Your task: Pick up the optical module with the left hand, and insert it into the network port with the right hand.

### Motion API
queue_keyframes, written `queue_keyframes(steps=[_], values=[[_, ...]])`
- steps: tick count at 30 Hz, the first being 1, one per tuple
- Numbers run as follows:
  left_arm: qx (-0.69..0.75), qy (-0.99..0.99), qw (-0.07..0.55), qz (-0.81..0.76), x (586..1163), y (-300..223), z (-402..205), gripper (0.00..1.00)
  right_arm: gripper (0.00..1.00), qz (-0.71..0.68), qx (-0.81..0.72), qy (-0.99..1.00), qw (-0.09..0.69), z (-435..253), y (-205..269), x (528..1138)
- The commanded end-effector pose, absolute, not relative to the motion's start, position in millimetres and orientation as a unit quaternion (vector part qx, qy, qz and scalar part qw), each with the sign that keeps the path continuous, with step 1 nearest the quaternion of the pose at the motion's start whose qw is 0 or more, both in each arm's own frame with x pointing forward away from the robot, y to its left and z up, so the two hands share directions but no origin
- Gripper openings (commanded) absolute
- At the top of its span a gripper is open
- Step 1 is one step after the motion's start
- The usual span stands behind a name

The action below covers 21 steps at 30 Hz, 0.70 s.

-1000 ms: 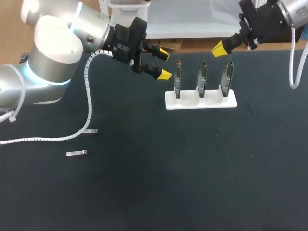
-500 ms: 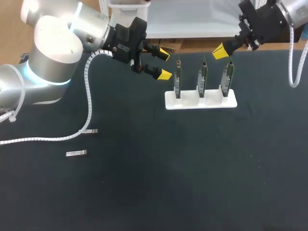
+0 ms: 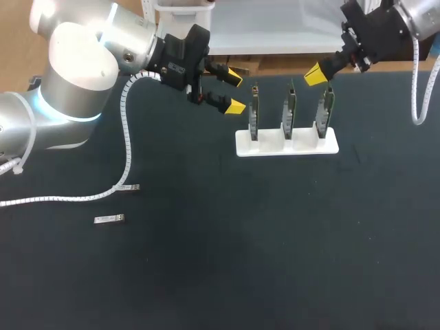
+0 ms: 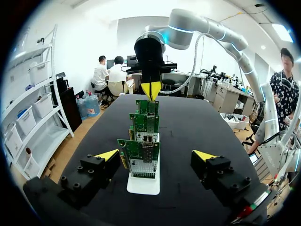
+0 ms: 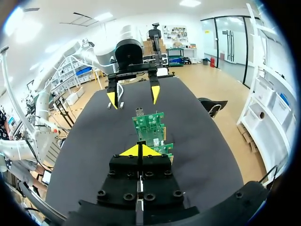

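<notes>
Head view: pick-up not yet begun.
Empty left tool [image 3: 234, 91] spread, right tool [image 3: 315, 73] pressed together; optical module [image 3: 109, 218] lies well to the near left of left tool, so it must come nearer and left.

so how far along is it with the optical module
Nothing looks done yet. The optical module lies on the table, ungrasped. In hand: nothing; the left pincer is open and empty beside the network cards, the right pincer shut and empty above them. Left: pick up, hand over, insert.
</notes>
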<state>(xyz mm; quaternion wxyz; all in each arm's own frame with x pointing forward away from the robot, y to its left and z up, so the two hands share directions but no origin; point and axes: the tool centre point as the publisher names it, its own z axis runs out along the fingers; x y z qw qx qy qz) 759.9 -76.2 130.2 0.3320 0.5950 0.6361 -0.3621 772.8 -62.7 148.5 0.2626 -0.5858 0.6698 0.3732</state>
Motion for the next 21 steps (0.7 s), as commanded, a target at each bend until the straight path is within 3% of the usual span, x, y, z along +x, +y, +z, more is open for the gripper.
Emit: queue_keyframes(steps=[1, 9, 10, 11, 21], values=[[0.595, 0.637, 0.329, -0.361, 761.2, -77.1, 130.8, 1.0, 0.0, 0.372, -0.583, 0.672, 0.264, 147.1, -63.8, 769.7], [0.595, 0.637, 0.329, -0.361, 761.2, -77.1, 130.8, 1.0, 0.0, 0.372, -0.579, 0.676, 0.263, 144.0, -64.1, 768.6], [0.595, 0.637, 0.329, -0.361, 761.2, -77.1, 130.8, 1.0, 0.4, 0.366, -0.576, 0.681, 0.265, 143.6, -63.5, 768.5], [0.595, 0.637, 0.329, -0.361, 761.2, -77.1, 130.8, 1.0, 1.0, 0.366, -0.576, 0.681, 0.265, 143.6, -63.5, 768.5], [0.595, 0.637, 0.329, -0.361, 761.2, -77.1, 130.8, 1.0, 1.0, 0.366, -0.576, 0.681, 0.265, 143.6, -63.5, 768.5]])
